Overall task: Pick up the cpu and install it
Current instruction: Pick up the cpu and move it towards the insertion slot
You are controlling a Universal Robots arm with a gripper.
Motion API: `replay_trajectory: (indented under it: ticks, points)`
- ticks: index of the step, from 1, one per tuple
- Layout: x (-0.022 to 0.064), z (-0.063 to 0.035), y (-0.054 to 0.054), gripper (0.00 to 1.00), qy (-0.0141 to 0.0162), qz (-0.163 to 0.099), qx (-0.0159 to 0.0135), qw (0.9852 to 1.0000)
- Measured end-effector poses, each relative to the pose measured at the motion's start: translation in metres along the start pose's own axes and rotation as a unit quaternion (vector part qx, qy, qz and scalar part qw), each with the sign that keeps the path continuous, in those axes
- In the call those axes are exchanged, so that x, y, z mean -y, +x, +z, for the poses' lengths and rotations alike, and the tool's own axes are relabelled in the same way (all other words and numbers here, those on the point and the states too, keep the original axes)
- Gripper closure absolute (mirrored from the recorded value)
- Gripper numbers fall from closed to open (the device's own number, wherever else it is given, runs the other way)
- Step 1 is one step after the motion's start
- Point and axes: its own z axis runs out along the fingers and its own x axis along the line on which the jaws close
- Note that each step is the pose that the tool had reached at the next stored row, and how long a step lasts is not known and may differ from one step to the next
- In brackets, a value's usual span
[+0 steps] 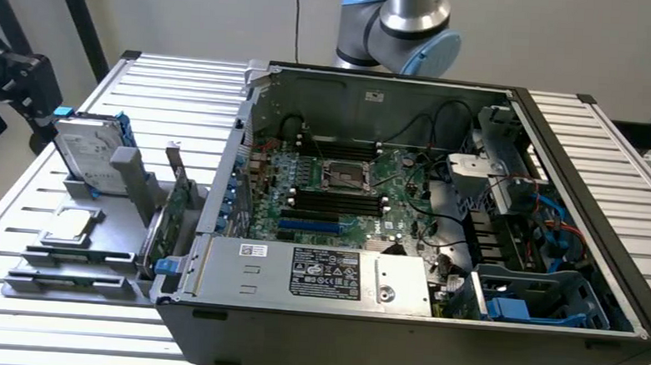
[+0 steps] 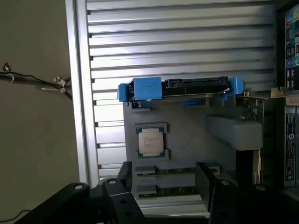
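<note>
so the cpu [image 2: 150, 142] is sitting flat in its grey holder [image 2: 187, 147], just beside the hard drive [image 2: 180, 87] with the blue brackets. nothing's picked up yet. the gripper [image 2: 163, 170] has its two fingers spread wide apart with nothing between them, and it looks well clear of the chip.

key thing imo: the cpu lies on the gripper's side of the hard drive, roughly in line with the gap between the fingers, maybe a touch closer to one finger. it's square, so no real long axis, and its edges run parallel to the hard drive's long side. the computer case [image 1: 295, 340] is on the exterior view's right of the hard drive.
</note>
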Motion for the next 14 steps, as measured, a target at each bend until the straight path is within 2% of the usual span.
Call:
replay_trajectory:
  ticks: [14]
  points:
    - [0.0007,0.0254,0.0,0.35,-0.0003,-0.015,-0.0004,0.9999]
